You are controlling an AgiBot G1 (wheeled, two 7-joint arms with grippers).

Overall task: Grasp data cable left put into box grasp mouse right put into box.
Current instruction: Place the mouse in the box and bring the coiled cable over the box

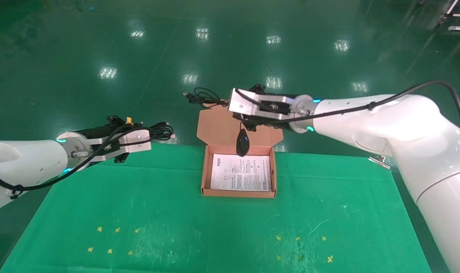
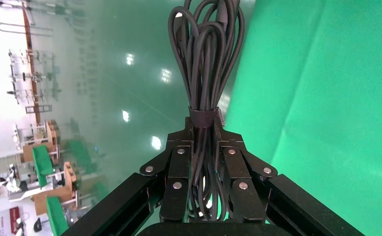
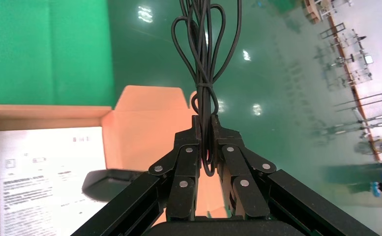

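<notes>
Head view showed the mouse (image 1: 242,143) dangling over the box (image 1: 239,191), its cord pinched in the right claw (image 1: 249,122); the left claw (image 1: 154,133) clamped the data cable (image 1: 162,130).

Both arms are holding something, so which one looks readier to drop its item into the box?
Probably the right. The right gripper holds the mouse's cord, and the mouse dangles over the box. The left gripper, shut on the data cable, is off to the side.
</notes>
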